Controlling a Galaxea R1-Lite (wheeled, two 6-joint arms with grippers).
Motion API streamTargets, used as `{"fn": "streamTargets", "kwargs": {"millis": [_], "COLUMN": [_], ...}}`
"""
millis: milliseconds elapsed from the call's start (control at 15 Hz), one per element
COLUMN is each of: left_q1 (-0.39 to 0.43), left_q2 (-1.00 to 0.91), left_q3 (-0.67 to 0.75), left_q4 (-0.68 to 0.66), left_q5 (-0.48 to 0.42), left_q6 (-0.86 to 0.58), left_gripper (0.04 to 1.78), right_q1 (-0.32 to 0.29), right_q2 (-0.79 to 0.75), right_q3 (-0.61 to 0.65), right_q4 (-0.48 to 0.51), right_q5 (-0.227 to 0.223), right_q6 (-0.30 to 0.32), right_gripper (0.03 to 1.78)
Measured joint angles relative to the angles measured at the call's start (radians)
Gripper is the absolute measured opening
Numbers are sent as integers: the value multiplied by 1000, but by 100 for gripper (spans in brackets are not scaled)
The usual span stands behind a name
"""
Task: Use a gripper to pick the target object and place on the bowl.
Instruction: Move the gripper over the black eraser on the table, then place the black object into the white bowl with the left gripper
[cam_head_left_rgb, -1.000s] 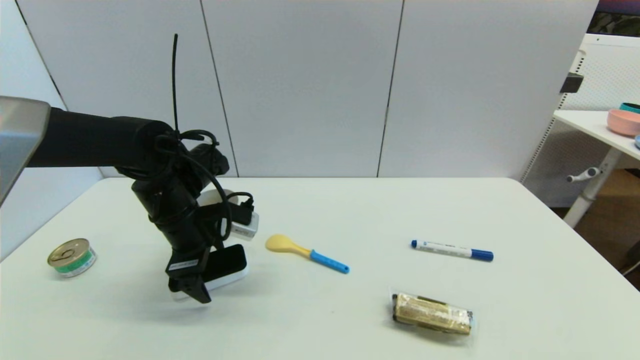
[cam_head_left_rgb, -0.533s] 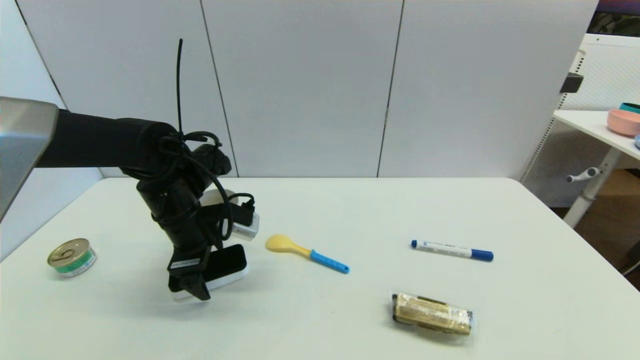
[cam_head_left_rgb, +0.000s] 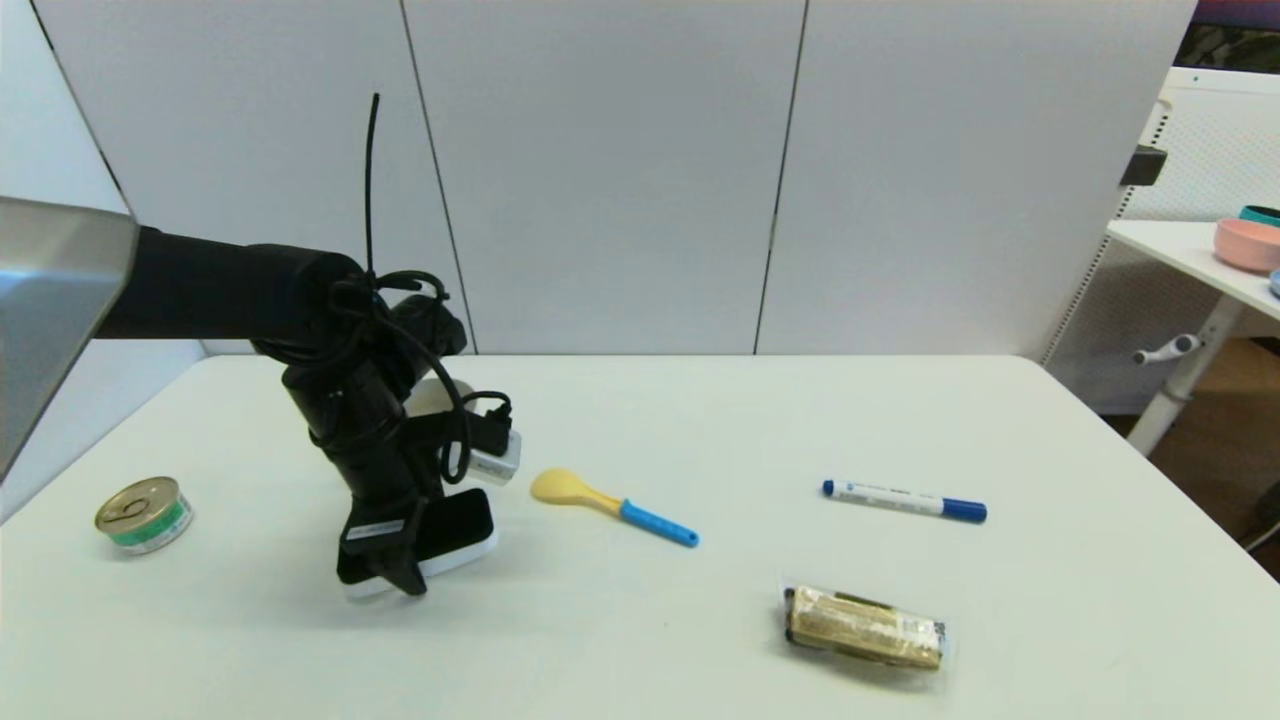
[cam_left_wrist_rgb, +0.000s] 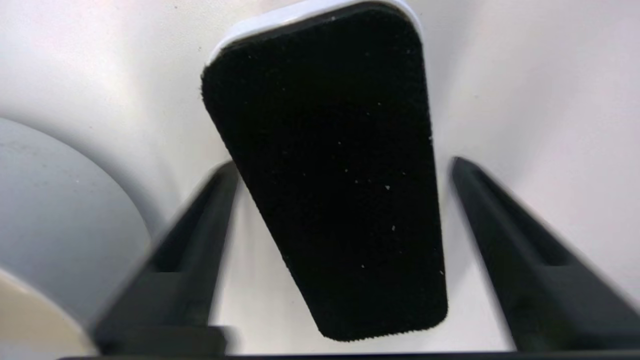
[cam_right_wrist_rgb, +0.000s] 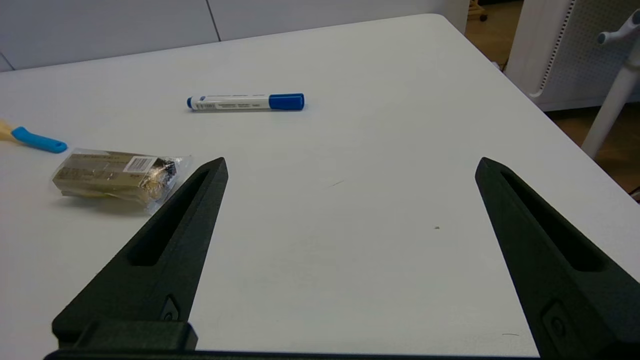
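Observation:
The target object, a flat block with a black felt top on a white base, lies on the white table at the left. My left gripper is open and down around it. In the left wrist view the block lies slanted between the two fingers of the left gripper, with gaps on both sides. The off-white bowl stands just behind, mostly hidden by the arm; its grey wall shows beside the left gripper. My right gripper is open and empty above the table's right front, out of the head view.
A tin can sits at the far left. A yellow spoon with a blue handle, a blue marker and a wrapped snack bar lie to the right. A pink bowl is on a side table.
My left arm has come down and shifted slightly right, bringing the open gripper lower around the block. The block has not moved.

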Motion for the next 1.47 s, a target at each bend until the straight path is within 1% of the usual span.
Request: {"fn": "streamTargets", "kwargs": {"millis": [67,133,200,467,667,1000,1200,1467], "left_q1": [0,0,0,2,3,32,71,126], "left_q2": [4,7,9,9,-26,-194,-276,-271], "left_q3": [0,0,0,1,-3,-21,-109,-322], "left_q4": [-4,-7,-7,-5,6,43,44,39], "left_q5": [-2,-3,-3,-10,-13,-10,-5,-16], "left_q6": [0,0,-1,1,0,-5,-26,-30], "left_gripper": [118,107,102,99,99,99,99,99], "right_q1": [0,0,0,0,0,0,0,0], "right_q2": [0,0,0,0,0,0,0,0], "right_q3": [0,0,0,0,0,0,0,0], "right_q4": [0,0,0,0,0,0,0,0], "right_q5": [0,0,0,0,0,0,0,0], "right_q6": [0,0,0,0,1,0,0,1], "right_gripper": [171,171,171,171,171,171,171,171]}}
